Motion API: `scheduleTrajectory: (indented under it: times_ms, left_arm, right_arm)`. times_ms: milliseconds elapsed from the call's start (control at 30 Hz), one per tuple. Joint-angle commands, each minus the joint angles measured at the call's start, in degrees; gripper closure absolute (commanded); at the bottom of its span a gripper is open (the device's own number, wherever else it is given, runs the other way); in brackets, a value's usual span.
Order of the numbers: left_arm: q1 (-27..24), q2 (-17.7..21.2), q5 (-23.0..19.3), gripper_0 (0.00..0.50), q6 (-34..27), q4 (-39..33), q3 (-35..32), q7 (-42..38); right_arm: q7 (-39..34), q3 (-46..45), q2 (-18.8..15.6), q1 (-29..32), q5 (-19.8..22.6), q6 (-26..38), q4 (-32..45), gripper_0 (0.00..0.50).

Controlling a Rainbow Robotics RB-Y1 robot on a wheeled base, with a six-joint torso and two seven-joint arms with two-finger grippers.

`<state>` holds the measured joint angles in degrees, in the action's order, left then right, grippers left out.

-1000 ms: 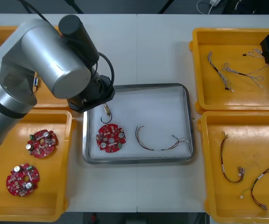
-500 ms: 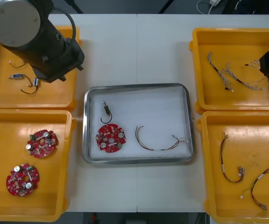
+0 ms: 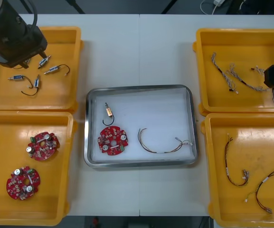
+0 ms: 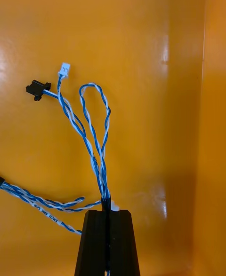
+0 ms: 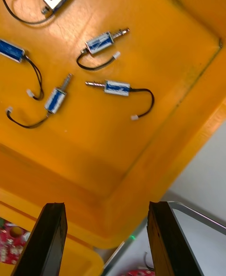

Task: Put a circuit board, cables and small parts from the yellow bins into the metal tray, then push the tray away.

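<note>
The twisted blue and white cable [image 4: 96, 144] is pinched between the fingers of the right claw [image 4: 107, 215], which are clenched on its strands so that a loop and two connector ends stick out beyond the tips. This claw is over the far right yellow bin [image 3: 241, 45], with more cables of the same kind lying on the bin floor beside it.

In the middle of the table [image 3: 141, 47], the metal tray [image 3: 140, 88] holds a circuit board [image 3: 112, 141], a small metal part [image 3: 108, 112] just above the board, and a thin dark cable [image 3: 152, 151] to the right of both. The left claw [image 5: 106, 205] hangs released above the far left yellow bin [image 5: 155, 130], where several small metal parts [image 5: 116, 88] lie; it carries nothing.

The step in hand appears to be the pick of a second cable. The next move calls for letting it go onto the bin floor and gripping it anew, before lifting it clear of the neighbouring strands (they lie close and could snag), carrying it across to the tray, and releasing it over the bare white area at the tray's far right. The push of the tray is not yet due.
</note>
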<state>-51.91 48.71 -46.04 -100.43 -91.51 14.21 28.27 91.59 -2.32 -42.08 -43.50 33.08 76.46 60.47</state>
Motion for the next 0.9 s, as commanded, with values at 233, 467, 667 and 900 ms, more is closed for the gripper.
scheduleTrajectory:
  times_ms: [233,467,667,900]
  left_arm:
    - [-2.7,5.2,5.6,0.000,8.8,12.2,-1.6,3.2]
    - [-2.7,6.1,8.0,0.000,16.1,19.9,-1.7,4.8]
    - [-2.8,6.1,9.7,0.000,21.6,24.4,-1.7,5.4]
    - [-2.8,6.1,9.0,0.000,22.7,26.6,-1.7,2.8]
  right_arm:
    - [3.2,-1.3,-2.0,0.4,1.4,-0.7,1.6,0.000]
    - [4.0,-1.3,-2.0,-0.6,1.1,-1.2,1.5,0.000]
    - [4.8,-0.1,-2.0,-0.9,0.3,-4.7,1.6,0.000]
    - [4.9,1.8,-1.8,-0.9,-2.1,-7.0,1.5,0.000]
